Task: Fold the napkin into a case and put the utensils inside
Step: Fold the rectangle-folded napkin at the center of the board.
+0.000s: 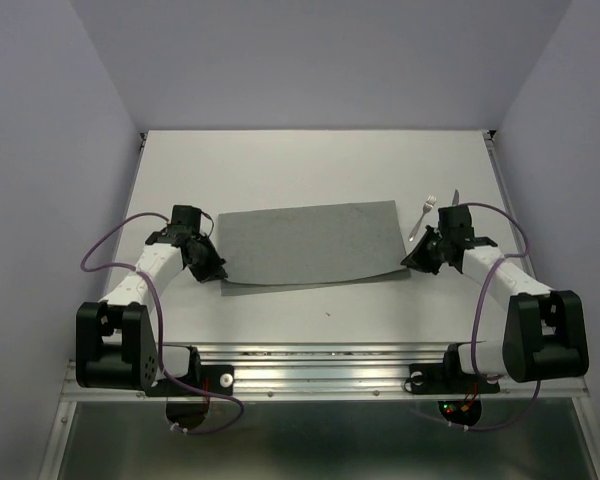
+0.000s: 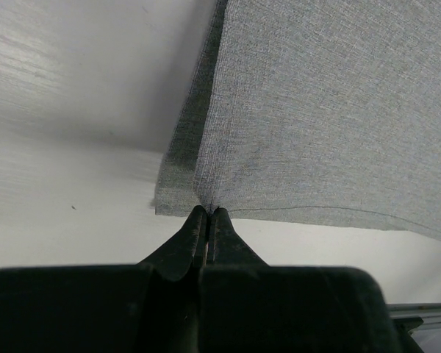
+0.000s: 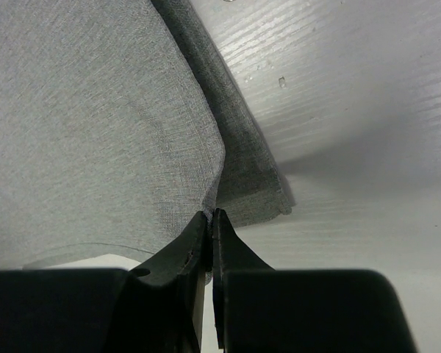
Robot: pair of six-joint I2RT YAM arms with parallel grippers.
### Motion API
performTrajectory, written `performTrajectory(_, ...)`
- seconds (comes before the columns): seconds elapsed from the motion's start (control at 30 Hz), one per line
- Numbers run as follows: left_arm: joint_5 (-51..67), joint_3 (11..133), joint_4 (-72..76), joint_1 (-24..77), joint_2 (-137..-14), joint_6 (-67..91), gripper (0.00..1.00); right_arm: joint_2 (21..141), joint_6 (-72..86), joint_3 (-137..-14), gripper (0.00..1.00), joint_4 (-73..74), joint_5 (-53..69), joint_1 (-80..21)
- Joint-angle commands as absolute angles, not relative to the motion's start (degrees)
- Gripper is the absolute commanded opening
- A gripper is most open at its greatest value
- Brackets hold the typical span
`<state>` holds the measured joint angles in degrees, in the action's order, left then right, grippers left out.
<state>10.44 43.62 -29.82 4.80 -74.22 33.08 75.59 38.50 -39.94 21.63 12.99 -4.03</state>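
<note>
Left gripper [image 1: 218, 272]: at 7 o'clock of the cloth, jaws pressed together with only a thin seam between them, pinching the napkin's near-left corner.
Left wrist view: the fingertips [image 2: 208, 213] meet on the cloth's edge. The lighter upper layer runs into the pinch, and a darker under-layer shows as a strip at its 9 o'clock side.
Napkin [image 1: 310, 243]: a grey cloth spread as a wide rectangle in the middle of the table [image 1: 310, 160], its long sides running 9 to 3 o'clock. It lies doubled, with a second layer peeping out along the near edge. It is held at both near corners, and the rest lies flat.
Right gripper [image 1: 412, 262]: at 4 o'clock of the cloth, jaws closed tight on the near-right corner.
Right wrist view: the fingertips [image 3: 211, 215] nip the lighter upper layer where it curves up. The darker lower layer lies on the table at its 2 o'clock side.
Fork [image 1: 424, 216]: on the bare table just off the napkin's far-right corner, at 2 o'clock of the cloth, lying aslant and not touching it.
Knife [image 1: 457, 194]: only a slim tip shows at 3 o'clock of the fork, near the right wrist.
</note>
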Motion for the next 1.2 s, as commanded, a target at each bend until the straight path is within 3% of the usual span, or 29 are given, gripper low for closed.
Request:
performTrajectory(0.0,9.8,43.1,-29.9,5.0,-73.4,34.1,0.00,75.9,39.0,-39.5,0.01,19.8,13.2,-3.6)
performTrajectory(1.17,11.5,46.3,-36.5,5.0,-69.7,34.5,0.00,71.3,40.0,-41.8,0.01,24.2,6.9,-3.6)
